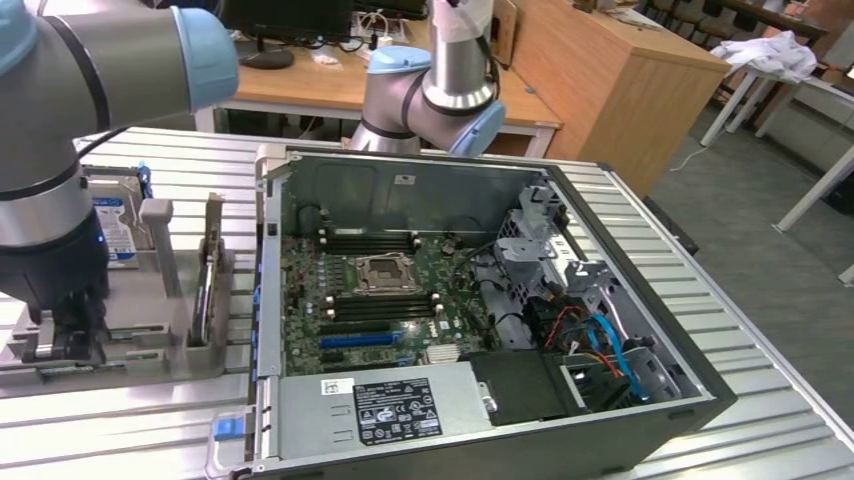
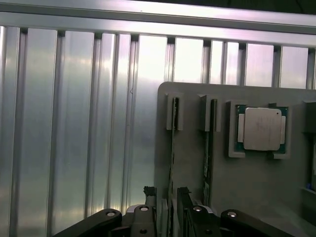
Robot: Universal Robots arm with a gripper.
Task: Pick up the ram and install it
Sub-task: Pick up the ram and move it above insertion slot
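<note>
Now the tool [image 2: 167, 196] stands released, straddling the edge-up ram [image 2: 171, 148] in its grey holder [image 2: 256, 187]

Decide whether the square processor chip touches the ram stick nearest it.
Apart. The wrist view shows the processor chip in its own recess, with a strip of grey holder between it and the ram stick.

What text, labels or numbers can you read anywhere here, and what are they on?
Nothing here reads clearly enough to quote.
The black label on the power supply: print too small to read.
The blue label on the hard drive: blurred.
The processor chip: no legible marking.
</note>
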